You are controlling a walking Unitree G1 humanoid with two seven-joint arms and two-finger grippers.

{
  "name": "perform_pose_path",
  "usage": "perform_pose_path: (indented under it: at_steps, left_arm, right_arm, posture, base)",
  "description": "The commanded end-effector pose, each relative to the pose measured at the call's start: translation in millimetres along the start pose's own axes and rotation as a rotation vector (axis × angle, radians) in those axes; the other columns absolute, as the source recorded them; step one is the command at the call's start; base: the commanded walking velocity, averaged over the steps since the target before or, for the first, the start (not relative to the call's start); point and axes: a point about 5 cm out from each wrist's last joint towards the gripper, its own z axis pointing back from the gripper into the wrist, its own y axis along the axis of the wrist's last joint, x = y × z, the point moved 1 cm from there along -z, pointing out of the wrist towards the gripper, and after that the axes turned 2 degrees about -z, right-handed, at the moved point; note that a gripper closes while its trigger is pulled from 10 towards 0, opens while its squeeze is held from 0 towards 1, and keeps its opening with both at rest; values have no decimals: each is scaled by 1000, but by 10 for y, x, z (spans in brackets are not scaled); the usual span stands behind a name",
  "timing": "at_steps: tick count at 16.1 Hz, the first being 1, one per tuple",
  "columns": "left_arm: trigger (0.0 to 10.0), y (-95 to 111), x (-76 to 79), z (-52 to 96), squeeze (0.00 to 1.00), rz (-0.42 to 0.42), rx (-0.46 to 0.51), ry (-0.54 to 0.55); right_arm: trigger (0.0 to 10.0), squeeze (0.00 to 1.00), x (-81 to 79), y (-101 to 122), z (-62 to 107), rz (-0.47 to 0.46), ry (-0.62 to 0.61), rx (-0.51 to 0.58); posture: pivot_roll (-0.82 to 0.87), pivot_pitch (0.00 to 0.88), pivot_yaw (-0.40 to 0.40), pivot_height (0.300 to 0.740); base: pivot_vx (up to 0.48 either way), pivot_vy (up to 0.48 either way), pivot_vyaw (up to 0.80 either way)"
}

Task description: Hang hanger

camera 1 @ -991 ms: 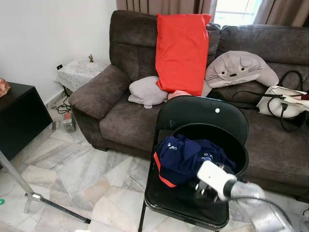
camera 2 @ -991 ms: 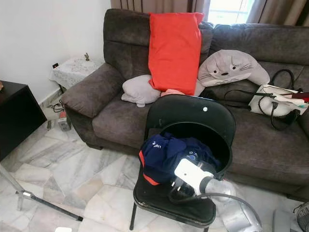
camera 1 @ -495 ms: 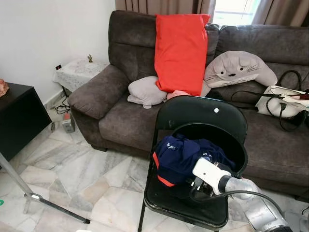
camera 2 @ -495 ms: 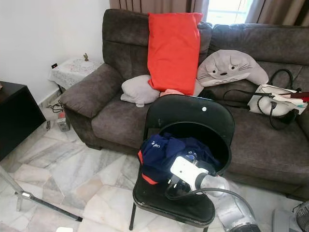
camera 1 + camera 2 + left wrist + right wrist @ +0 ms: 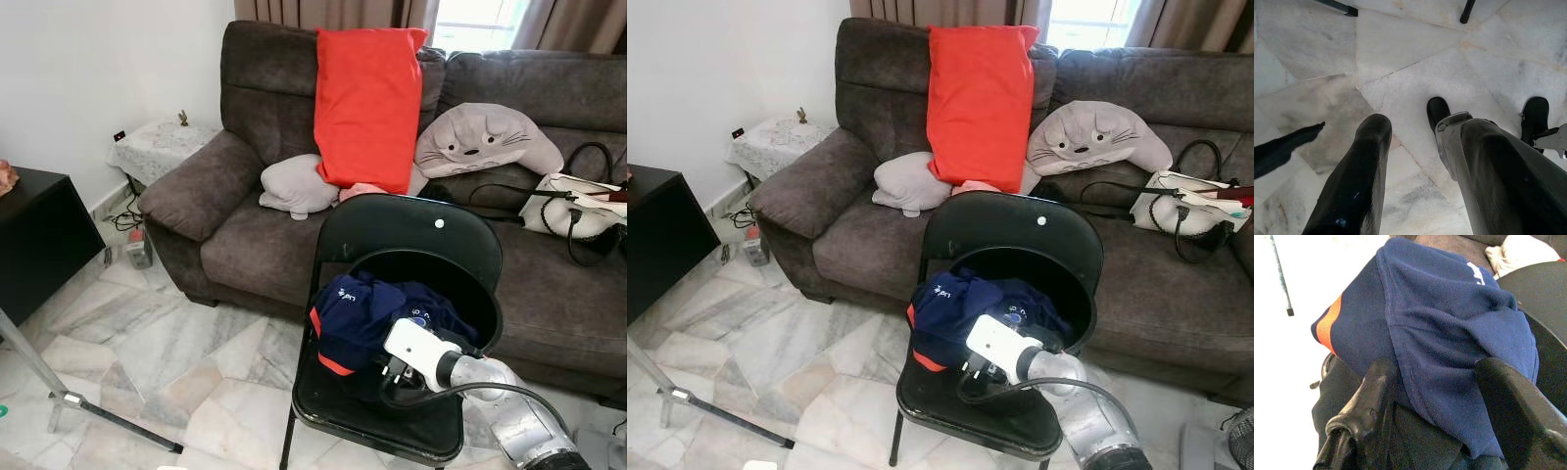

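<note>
We cannot make out any hanger; the navy garment (image 5: 367,318) covers the chair seat (image 5: 338,416), leaving our right gripper's (image 5: 1435,382) fingertips visible.

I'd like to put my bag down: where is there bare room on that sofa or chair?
The sofa seat left of the folding chair is bare, below the grey cushion. The chair seat is crowded with the navy garment and right gripper.

The right gripper (image 5: 1432,396) has its 2 black fingers (image 5: 1374,401) spread on either side of a fold of the navy garment (image 5: 1449,333); an orange band (image 5: 1328,323) edges the garment; beneath it lies dark cloth (image 5: 1415,440).
</note>
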Motion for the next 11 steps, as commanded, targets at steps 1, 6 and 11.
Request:
perform_pose_path:
  at_steps: [1, 6, 11]
  left_arm:
    - [10000, -47, -11, 6, 0, -17, -18, 5]
    - [10000, -39, -7, 5, 0, -20, -16, 7]
    - [10000, -18, -10, 2, 0, -17, -13, 6]
  right_arm:
    - [0, 0, 21, 71, -29, 9, -7, 25]
    - [0, 0, 49, 130, -37, -13, -34, 58]
    - [0, 0, 18, 81, -46, -31, -16, 16]
  posture:
    - [-101, 0, 33, 740]
    - [-103, 0, 31, 740]
    - [-103, 0, 33, 740]
  base:
    - [0, 0, 0]
    - [0, 0, 0]
    - [0, 0, 0]
